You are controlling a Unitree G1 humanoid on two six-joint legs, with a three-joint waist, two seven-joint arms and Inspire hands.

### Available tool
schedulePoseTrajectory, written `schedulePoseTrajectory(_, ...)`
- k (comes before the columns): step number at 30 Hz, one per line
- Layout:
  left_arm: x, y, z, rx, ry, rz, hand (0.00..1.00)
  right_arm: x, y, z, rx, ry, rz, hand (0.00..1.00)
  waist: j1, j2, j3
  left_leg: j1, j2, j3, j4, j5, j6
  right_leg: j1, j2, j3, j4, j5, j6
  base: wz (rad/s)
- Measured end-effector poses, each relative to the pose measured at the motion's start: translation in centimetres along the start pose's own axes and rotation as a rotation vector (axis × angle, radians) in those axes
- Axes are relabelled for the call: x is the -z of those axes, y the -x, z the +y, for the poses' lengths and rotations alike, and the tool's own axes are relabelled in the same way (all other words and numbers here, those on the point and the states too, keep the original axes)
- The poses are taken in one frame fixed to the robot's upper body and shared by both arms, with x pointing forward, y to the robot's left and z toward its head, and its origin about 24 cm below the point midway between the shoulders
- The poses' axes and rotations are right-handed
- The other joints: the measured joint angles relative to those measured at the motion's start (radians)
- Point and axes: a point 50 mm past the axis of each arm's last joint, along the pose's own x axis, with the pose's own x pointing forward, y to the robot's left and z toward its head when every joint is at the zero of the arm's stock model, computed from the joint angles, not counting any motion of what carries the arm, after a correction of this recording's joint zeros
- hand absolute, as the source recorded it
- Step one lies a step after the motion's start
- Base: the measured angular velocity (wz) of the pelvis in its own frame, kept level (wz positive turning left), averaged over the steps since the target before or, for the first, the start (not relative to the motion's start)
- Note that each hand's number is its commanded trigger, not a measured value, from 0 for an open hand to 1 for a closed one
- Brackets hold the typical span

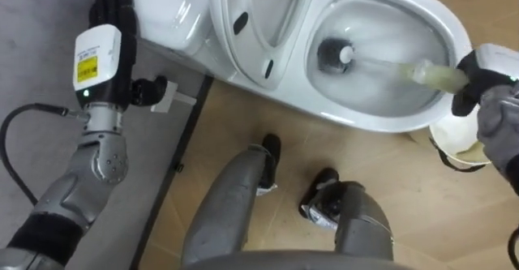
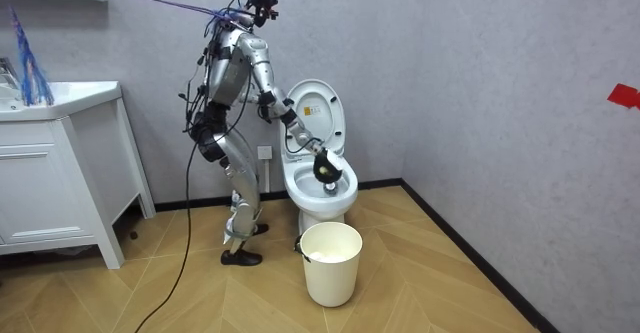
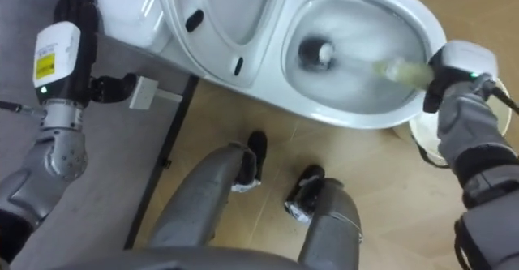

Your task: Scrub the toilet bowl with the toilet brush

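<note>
White plastic bucket [image 2: 331, 268] at the toilet's foot: appears empty. Right hand [image 1: 470, 79] curled round pale toilet brush [image 1: 422, 74] at its handle, above the white ceramic toilet bowl [image 1: 381, 120] rim. The bristle head sits deep inside the bowl. Left hand [image 1: 109, 15] raised, fingers straight. Risk: vigorous strokes splashing over the rim onto the floor.

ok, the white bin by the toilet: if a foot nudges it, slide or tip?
Probably slides: the white bin looks like light plastic on a smooth wood floor. A high knock might tip it: it is tall and narrows toward its base. It appears empty, so it is likely light.
</note>
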Motion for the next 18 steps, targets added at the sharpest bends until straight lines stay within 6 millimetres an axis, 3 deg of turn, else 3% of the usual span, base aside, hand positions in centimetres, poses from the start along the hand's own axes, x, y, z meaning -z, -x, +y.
schedulePoseTrajectory(3, 0.1, -0.1, 0.2, -0.023, -0.023, 0.007, 0.00, -0.1, -0.3, -0.7, 0.039, -0.067, 0.021, 1.00, -0.020, -0.022, -0.0023, -0.004, 0.001, 0.000, 0.004, 0.007, 0.003, -0.002, 0.000, -0.002, 0.003, 0.002, -0.002, 0.01)
schedulePoseTrajectory(7, 0.3, 0.0, 0.2, -0.031, -0.058, 0.020, 0.00, -0.2, -0.3, -0.7, 0.053, -0.074, 0.011, 1.00, -0.034, -0.021, -0.0028, -0.005, -0.001, 0.001, 0.013, 0.013, 0.010, -0.002, -0.009, -0.004, 0.014, 0.006, 0.001, -0.01)
schedulePoseTrajectory(11, 0.2, -0.2, 0.0, -0.032, -0.066, 0.036, 0.00, -1.1, 0.1, 0.8, 0.027, -0.090, -0.004, 1.00, -0.048, -0.013, -0.0057, -0.003, 0.001, 0.002, 0.011, 0.014, 0.014, 0.002, -0.008, -0.006, 0.017, 0.012, 0.001, -0.01)
schedulePoseTrajectory(12, 0.1, -0.2, 0.0, -0.033, -0.067, 0.036, 0.00, -1.1, 0.1, 1.1, 0.021, -0.088, -0.007, 1.00, -0.047, -0.008, -0.0062, -0.002, 0.002, 0.001, 0.013, 0.014, 0.014, 0.004, -0.006, -0.007, 0.015, 0.014, 0.002, -0.04)
schedulePoseTrajectory(15, 0.5, 0.1, -0.9, 0.023, -0.071, 0.065, 0.00, -1.5, 0.8, 2.9, -0.008, -0.004, -0.047, 1.00, -0.041, 0.048, -0.0125, 0.022, 0.006, -0.006, 0.012, 0.012, 0.017, 0.036, 0.004, -0.010, -0.006, 0.027, 0.005, -0.05)
schedulePoseTrajectory(18, 0.3, 0.4, -1.4, 0.048, -0.066, 0.078, 0.00, -1.7, 1.3, 4.1, -0.026, 0.105, -0.081, 1.00, -0.031, 0.076, -0.0168, 0.023, 0.004, -0.004, 0.005, 0.012, 0.017, 0.031, 0.003, -0.008, -0.008, 0.028, 0.006, -0.05)
